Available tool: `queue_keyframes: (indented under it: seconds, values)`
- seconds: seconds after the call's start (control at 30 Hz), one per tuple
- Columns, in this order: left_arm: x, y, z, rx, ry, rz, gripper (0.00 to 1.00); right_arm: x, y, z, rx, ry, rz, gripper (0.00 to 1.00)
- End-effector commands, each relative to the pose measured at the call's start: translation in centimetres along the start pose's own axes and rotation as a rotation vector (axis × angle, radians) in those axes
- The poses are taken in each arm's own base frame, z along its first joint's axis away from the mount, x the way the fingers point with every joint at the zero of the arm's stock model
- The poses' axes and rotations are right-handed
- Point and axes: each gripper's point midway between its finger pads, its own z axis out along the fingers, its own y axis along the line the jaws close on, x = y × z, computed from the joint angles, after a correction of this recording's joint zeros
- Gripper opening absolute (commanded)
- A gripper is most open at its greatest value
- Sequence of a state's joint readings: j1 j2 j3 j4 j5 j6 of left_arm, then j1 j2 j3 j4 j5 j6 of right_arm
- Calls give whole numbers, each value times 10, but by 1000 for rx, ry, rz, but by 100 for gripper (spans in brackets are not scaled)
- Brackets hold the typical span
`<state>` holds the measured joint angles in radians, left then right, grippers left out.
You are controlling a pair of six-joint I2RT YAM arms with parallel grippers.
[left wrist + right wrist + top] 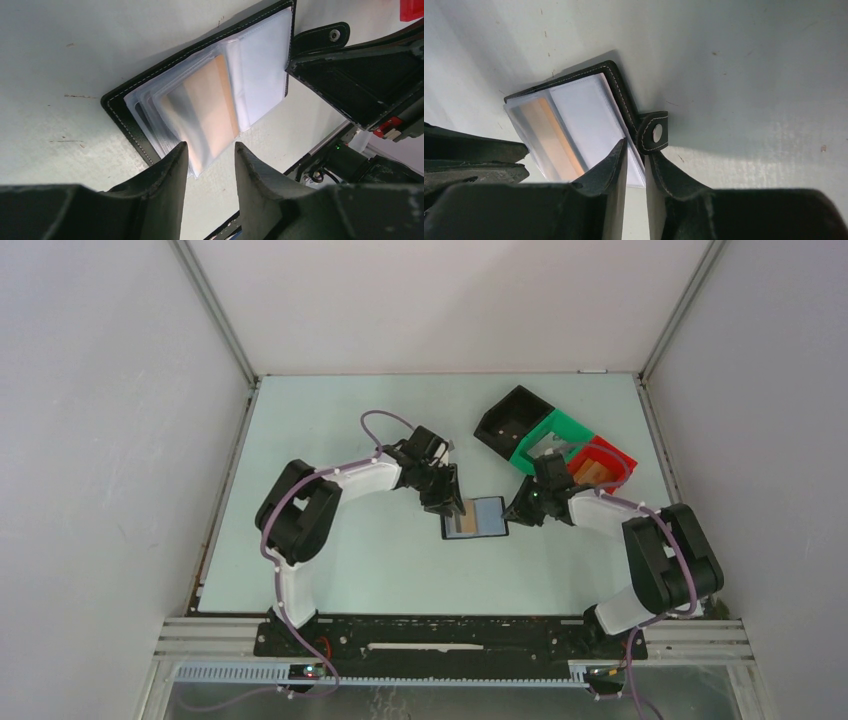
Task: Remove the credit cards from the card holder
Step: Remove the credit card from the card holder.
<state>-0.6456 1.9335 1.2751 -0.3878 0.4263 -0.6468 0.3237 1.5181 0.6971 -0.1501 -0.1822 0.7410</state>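
Bright, even light; soft shadows; glare on card holder [260, 65]

You face a pale green table [330, 580] | plain white walls [100, 440] left, right, behind it | metal rail [450, 672] along its near edge | even light

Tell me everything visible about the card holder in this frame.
The card holder is a small black leather-look wallet with pale stitching, lying open and flat on the table. Clear plastic sleeves fan up inside, one showing an orange-tan piece. A snap tab sticks out from one edge. The left claw straddles the sleeves' edge; the right claw brackets the tab-side edge.
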Motion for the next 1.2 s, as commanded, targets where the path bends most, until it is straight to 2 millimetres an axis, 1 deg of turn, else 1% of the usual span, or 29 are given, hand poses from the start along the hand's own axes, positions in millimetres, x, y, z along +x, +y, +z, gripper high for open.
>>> queue_keyframes:
  seconds: [0.0,0.17,0.27,0.37,0.5,0.63,0.73,0.87,1.17]
  values:
    - [-3,-13,-1,60,0,22,44,-10,19,4,-49,-22,-9,26]
    - [-3,-20,-1,100,7,21,43,-6,14,12,-34,-4,-4,21]
    - [-3,-20,-1,95,5,20,42,-3,12,15,-27,9,0,20]
    - [-8,-10,-8,20,-37,31,45,-3,13,15,-28,10,1,20]
    - [-10,14,-17,-115,-94,24,47,-2,14,16,-30,11,1,20]
    - [-5,22,-14,-132,-95,-1,47,-2,14,16,-31,13,1,20]
    - [-3,19,-12,-110,-86,-3,47,-1,14,17,-31,17,1,20]
    - [-5,16,-14,-102,-97,0,47,0,14,16,-31,16,0,20]
    - [-3,0,-11,-25,-72,28,46,1,14,16,-28,18,2,20]
